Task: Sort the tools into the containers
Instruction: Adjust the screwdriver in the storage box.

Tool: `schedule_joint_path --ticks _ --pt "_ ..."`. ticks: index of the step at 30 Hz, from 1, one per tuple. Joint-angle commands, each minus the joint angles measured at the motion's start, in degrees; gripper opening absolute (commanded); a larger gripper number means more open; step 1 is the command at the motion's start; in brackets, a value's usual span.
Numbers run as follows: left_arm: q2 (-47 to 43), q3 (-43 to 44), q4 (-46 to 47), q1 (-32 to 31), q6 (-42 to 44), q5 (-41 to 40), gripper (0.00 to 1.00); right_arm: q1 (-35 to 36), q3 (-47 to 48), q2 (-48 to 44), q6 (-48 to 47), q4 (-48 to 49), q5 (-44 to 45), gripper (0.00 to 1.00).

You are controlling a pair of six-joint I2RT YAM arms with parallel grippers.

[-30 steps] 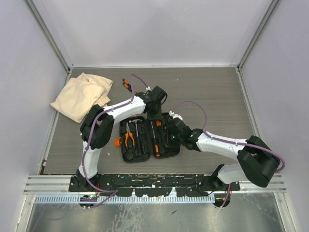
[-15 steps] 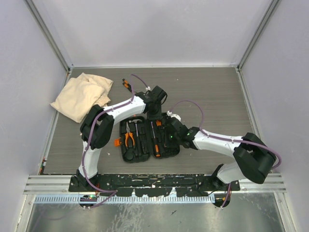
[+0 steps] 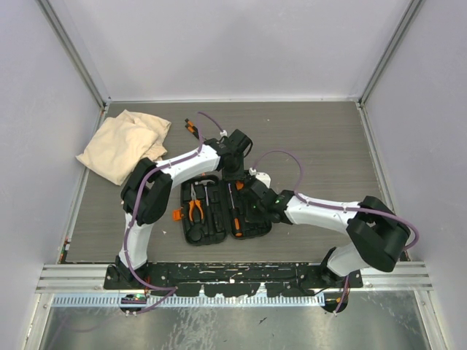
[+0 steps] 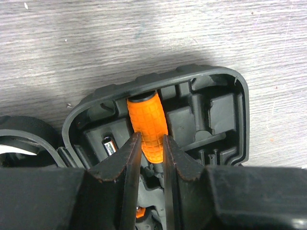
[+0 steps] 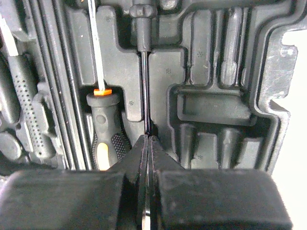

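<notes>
Nearest the bases, the open black tool case (image 3: 211,232) lies in the middle of the overhead frame, and both arms reach into it. The right gripper (image 5: 147,143) sits over the case's right half with its jaws pressed together. Their tips meet the lower end of a thin black shaft (image 5: 144,86) that runs straight up the wrist frame. Whether they actually pinch it I cannot tell. Just left of it, a black-and-orange screwdriver (image 5: 103,132) rests parallel in its slot.

At the case's far edge, the left gripper (image 4: 152,153) is narrowed onto an orange handle (image 4: 146,124), which fills the gap between the fingers. The handle's long axis points away from the gripper, toward the top of the frame, and its end butts the case wall. So the next move is probably to seat it or lift it along that line, and the left arm is the one placed for it.

In the overhead view I count one case, one pair of pliers (image 3: 194,208) in it, one small orange piece (image 3: 177,214) beside its left edge, one loose tool (image 3: 191,127) farther back, and one beige cloth (image 3: 124,146) at upper left.
</notes>
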Motion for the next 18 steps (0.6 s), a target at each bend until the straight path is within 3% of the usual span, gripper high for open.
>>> schedule_joint_path --ticks 1,8,18 --pt "1.8 -0.5 0.8 -0.4 -1.0 1.0 0.23 2.0 -4.9 6.5 3.6 -4.0 4.2 0.01" --pt "2.4 -0.2 0.5 -0.3 -1.0 1.4 0.23 5.6 -7.2 9.4 7.6 -3.4 6.4 0.01" --pt "-0.6 0.2 0.2 -0.4 -0.1 1.1 0.25 5.0 -3.3 -4.6 2.6 -6.0 9.9 0.01"
